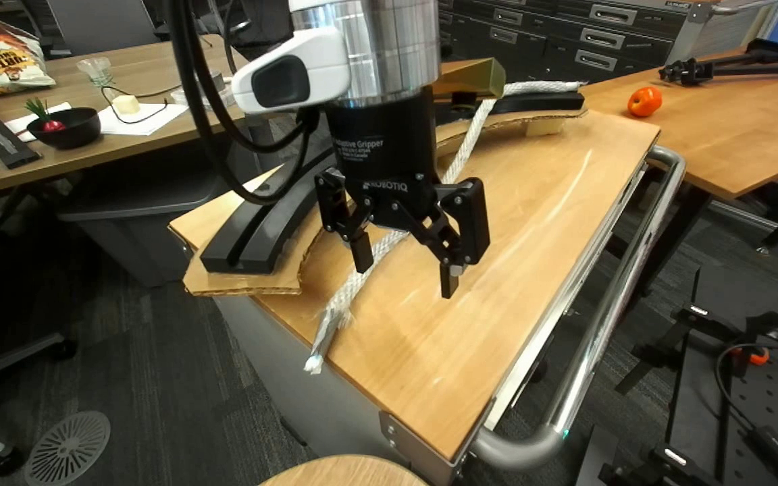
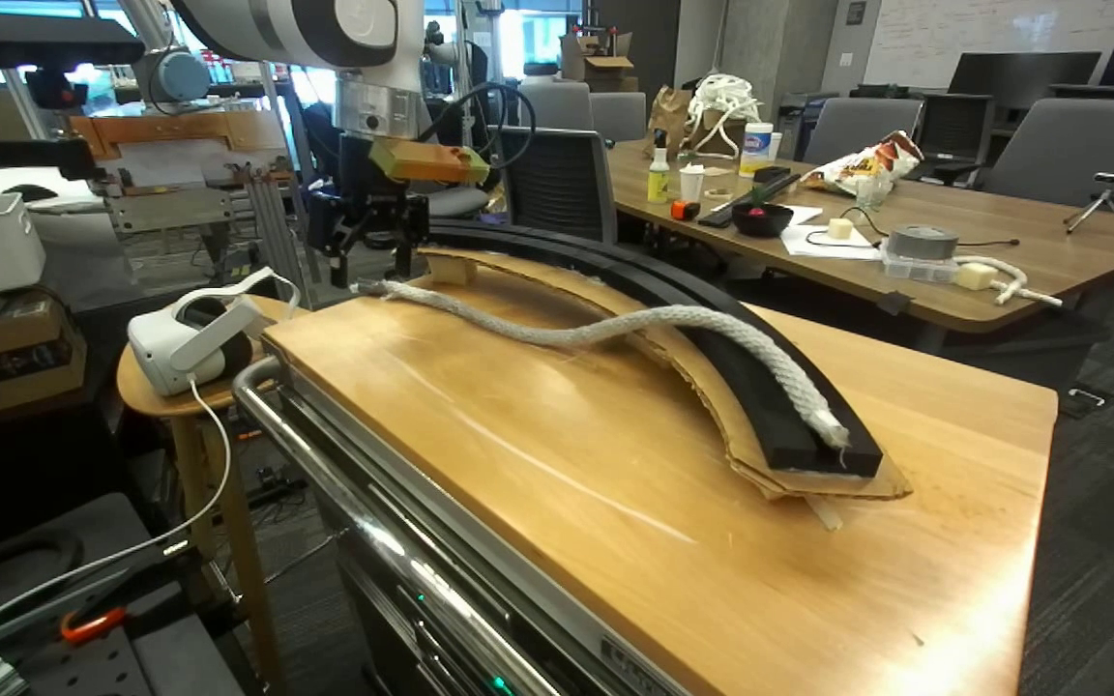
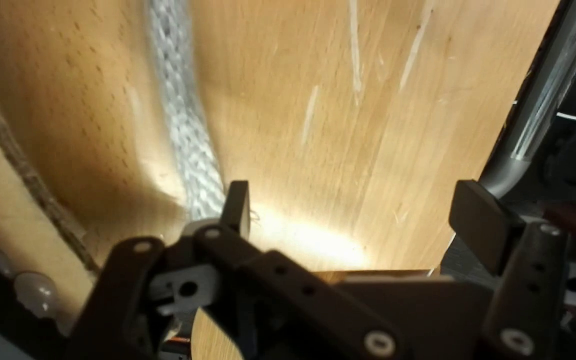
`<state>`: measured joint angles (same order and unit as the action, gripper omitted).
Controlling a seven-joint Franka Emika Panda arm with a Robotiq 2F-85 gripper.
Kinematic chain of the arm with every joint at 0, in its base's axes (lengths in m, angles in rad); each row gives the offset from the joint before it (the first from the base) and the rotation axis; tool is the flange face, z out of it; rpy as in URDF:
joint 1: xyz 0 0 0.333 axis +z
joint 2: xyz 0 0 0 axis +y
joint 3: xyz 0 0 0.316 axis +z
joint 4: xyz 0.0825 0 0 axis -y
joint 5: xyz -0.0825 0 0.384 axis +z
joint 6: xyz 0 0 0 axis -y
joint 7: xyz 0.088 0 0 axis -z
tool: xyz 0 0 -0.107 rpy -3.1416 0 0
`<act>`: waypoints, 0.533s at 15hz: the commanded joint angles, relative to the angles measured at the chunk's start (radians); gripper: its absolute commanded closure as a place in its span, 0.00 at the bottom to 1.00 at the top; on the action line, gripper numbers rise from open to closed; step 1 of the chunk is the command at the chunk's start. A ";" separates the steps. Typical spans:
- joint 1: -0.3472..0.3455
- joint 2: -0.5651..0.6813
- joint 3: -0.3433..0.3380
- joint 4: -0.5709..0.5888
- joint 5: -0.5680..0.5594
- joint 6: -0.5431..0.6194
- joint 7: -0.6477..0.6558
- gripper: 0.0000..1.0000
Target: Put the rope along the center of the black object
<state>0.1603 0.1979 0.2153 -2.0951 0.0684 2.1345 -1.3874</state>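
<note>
The black object (image 1: pixel 254 236), a curved grooved track, rests on a cardboard base on the wooden tabletop. The pale braided rope (image 2: pixel 571 336) has one end lying along the track; from there it crosses the cardboard and continues over bare wood. Its frayed other end reaches the tabletop's edge in an exterior view. Above that loose stretch hovers my gripper (image 1: pixel 406 270), open, fingers wide apart and holding nothing. In the wrist view, the rope (image 3: pixel 183 110) passes left of the gripper (image 3: pixel 355 215) and goes out of sight behind the left finger.
The cardboard base (image 2: pixel 702 411) sticks out past the track's inner curve. A shiny metal handle (image 1: pixel 605 358) runs along the cart's side. A stool holding a white headset (image 2: pixel 194 338) stands near the cart. A wooden block (image 2: pixel 431 162) is attached near my wrist.
</note>
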 commanded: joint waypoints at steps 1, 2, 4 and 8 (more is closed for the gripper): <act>-0.009 0.040 0.000 0.027 0.009 0.038 0.024 0.00; -0.011 0.050 0.000 0.030 0.007 0.046 0.029 0.00; -0.014 0.063 0.001 0.030 0.007 0.073 0.048 0.00; -0.018 0.085 0.000 0.028 -0.008 0.123 0.091 0.00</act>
<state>0.1471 0.2645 0.2123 -2.0869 0.0680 2.2260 -1.3298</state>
